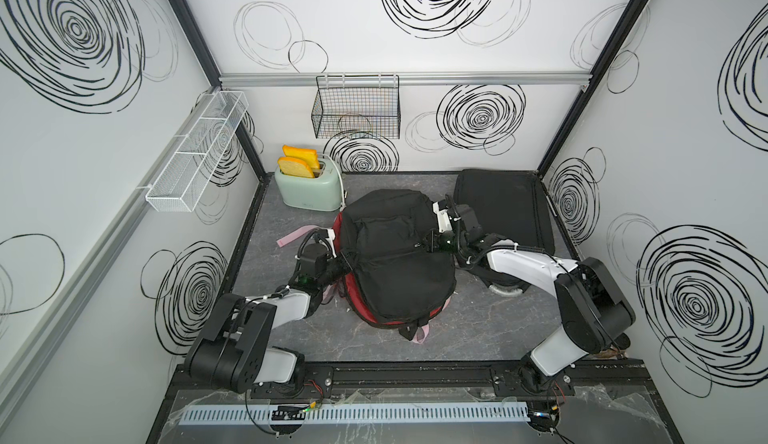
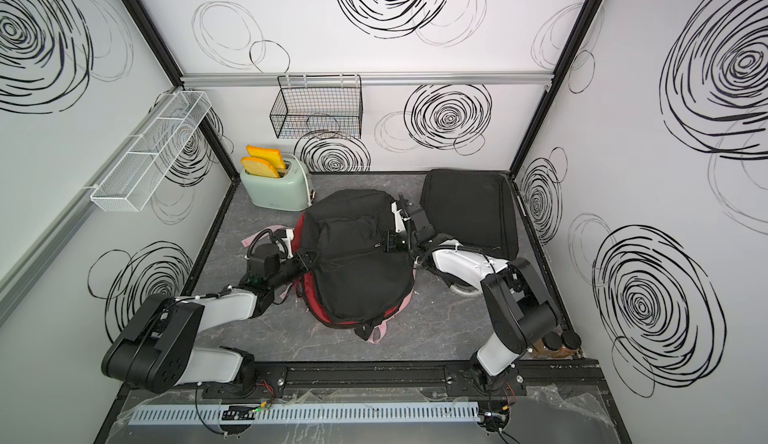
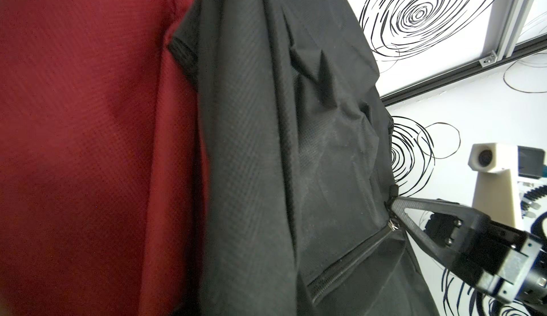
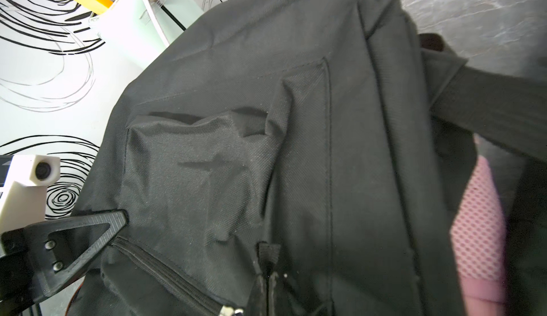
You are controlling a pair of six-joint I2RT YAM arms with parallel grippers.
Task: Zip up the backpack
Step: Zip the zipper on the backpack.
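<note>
Backpack (image 1: 395, 255) lies in the middle of the worktop (image 1: 291, 338), black side up. Left gripper (image 1: 347, 260) jaws are narrow, pinching its side fabric. Right gripper (image 1: 427, 243) jaws are closed on the zipper pull (image 4: 268, 252).

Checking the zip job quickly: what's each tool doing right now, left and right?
Left tool: closed, pinching the backpack at its side edge.
Right tool: closed on the zipper pull.
</note>
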